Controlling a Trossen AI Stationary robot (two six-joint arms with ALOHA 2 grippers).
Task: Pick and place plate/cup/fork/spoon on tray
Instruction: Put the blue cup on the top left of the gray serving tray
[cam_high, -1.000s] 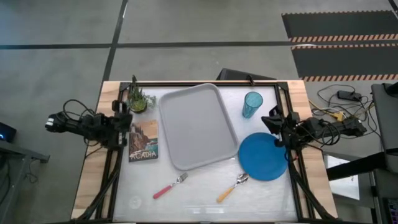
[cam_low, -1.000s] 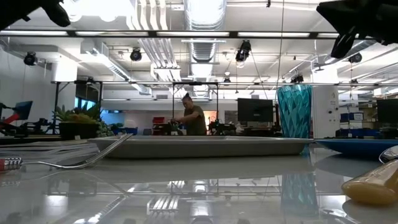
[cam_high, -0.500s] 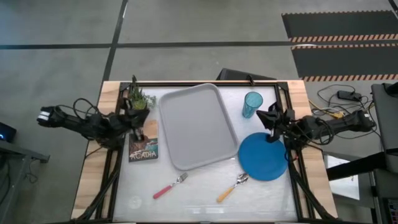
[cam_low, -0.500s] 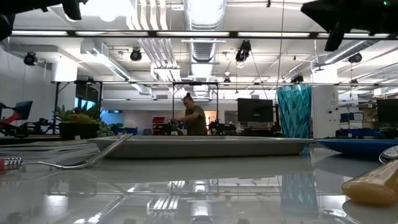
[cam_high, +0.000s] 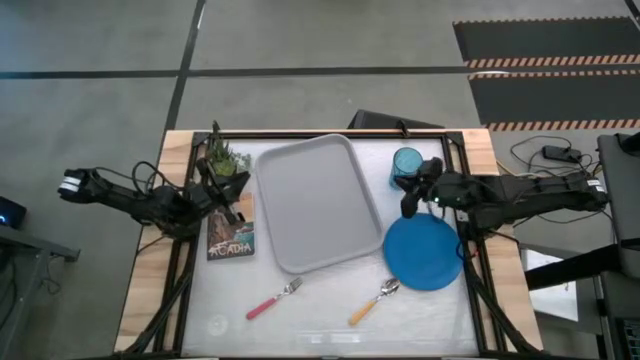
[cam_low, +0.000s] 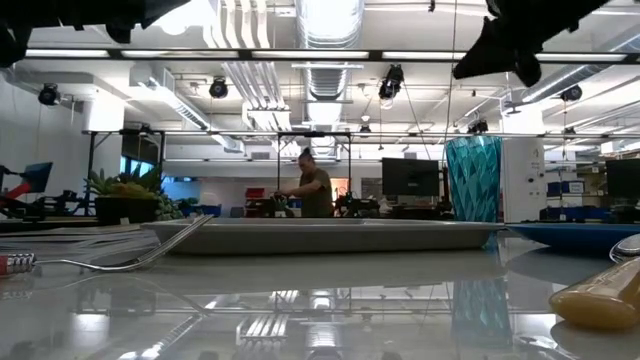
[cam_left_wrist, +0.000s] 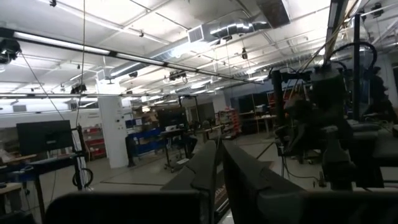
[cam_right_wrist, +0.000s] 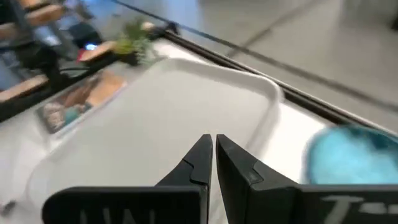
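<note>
The grey tray (cam_high: 315, 200) lies at the table's middle. The teal cup (cam_high: 405, 160) stands upright to its right near the far edge; it also shows in the low view (cam_low: 472, 178). The blue plate (cam_high: 423, 250) lies flat at the right. The pink-handled fork (cam_high: 272, 298) and the orange-handled spoon (cam_high: 373, 301) lie near the front edge. My right gripper (cam_high: 407, 200) is shut and empty, above the table between cup and plate, pointing at the tray (cam_right_wrist: 168, 124). My left gripper (cam_high: 238, 188) is shut and empty, raised over the book's far end.
A book with a picture cover (cam_high: 231, 225) lies left of the tray, and a small potted plant (cam_high: 225, 160) stands at the far left corner. A dark frame runs along the table's edges. A person stands far off in the room (cam_low: 308, 190).
My right gripper has gone toward the table's left, from the right edge to a spot between cup and plate. My left gripper has gone toward the table's right, over the book beside the plant. No object has moved.
</note>
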